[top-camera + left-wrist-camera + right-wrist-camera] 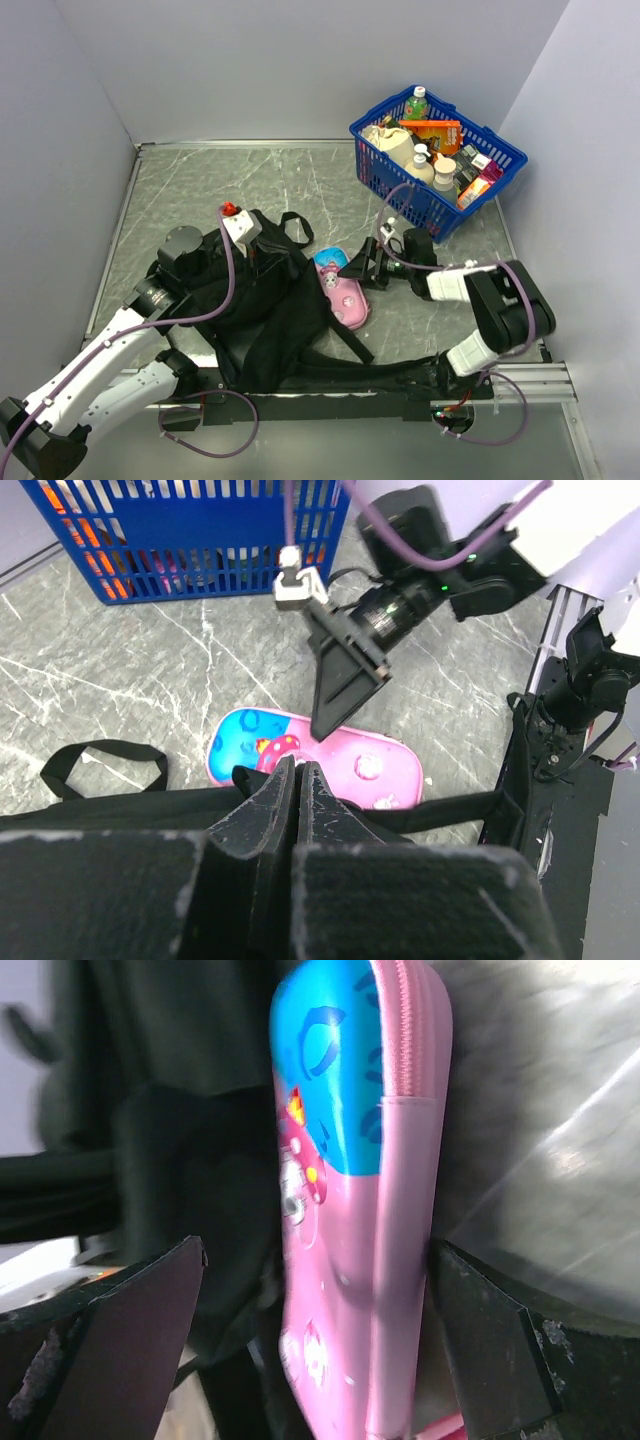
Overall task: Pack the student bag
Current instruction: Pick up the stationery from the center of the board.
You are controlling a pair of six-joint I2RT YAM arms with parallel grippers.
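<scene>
The student bag (270, 325) is a black fabric backpack lying slumped at the table's near middle, with its straps trailing right. My left gripper (262, 260) is shut on the fabric of its upper edge. In the left wrist view the fingertips (297, 772) are pinched together on the black cloth (120, 810). A pink and blue pencil case (342, 290) lies right of the bag. My right gripper (356, 268) is open at its far end. In the right wrist view the case (350, 1250) stands between the spread fingers (130, 1330), with the bag (180, 1110) behind it.
A blue plastic mesh basket (400, 190) with bottles and boxes stands at the back right, and it also shows in the left wrist view (180, 540). Grey walls enclose the marbled table (200, 190). A metal rail (520, 385) runs along the near edge.
</scene>
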